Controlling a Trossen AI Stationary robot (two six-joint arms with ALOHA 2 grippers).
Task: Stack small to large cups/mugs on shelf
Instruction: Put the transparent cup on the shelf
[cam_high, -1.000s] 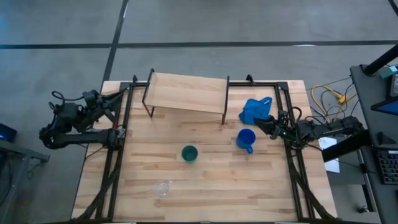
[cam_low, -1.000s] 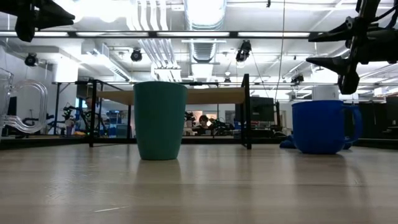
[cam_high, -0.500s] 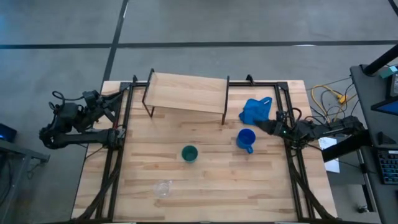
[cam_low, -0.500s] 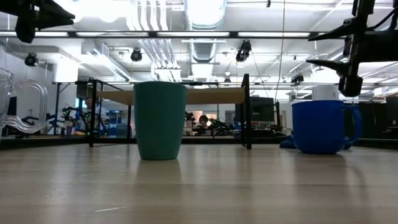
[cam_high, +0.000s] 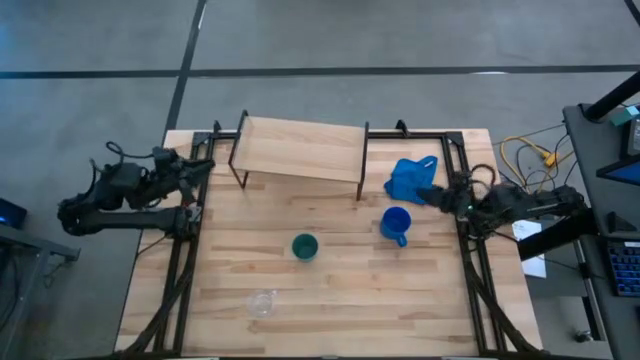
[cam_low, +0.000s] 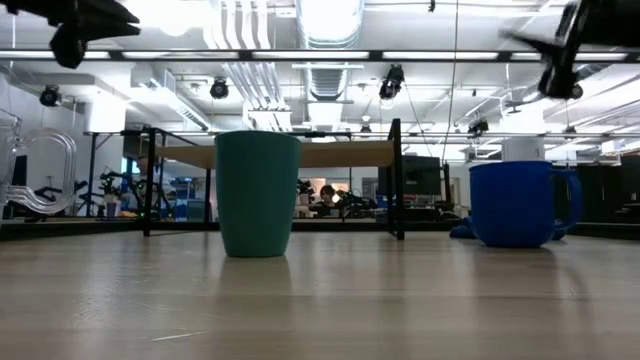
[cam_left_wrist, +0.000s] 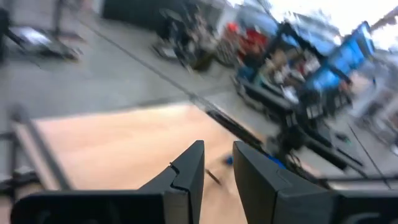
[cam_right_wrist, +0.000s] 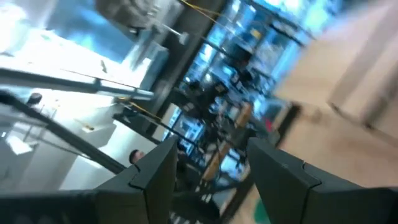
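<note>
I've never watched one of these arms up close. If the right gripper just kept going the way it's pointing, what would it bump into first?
The right gripper points toward the table's middle with its fingers apart. The blue cloth lies right at its tip, so probably that, though it may pass above it. The blue mug sits off that line.

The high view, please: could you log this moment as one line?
cups: all on table | shelf: bare | left gripper: near shelf | right gripper: over cloth, open
</note>
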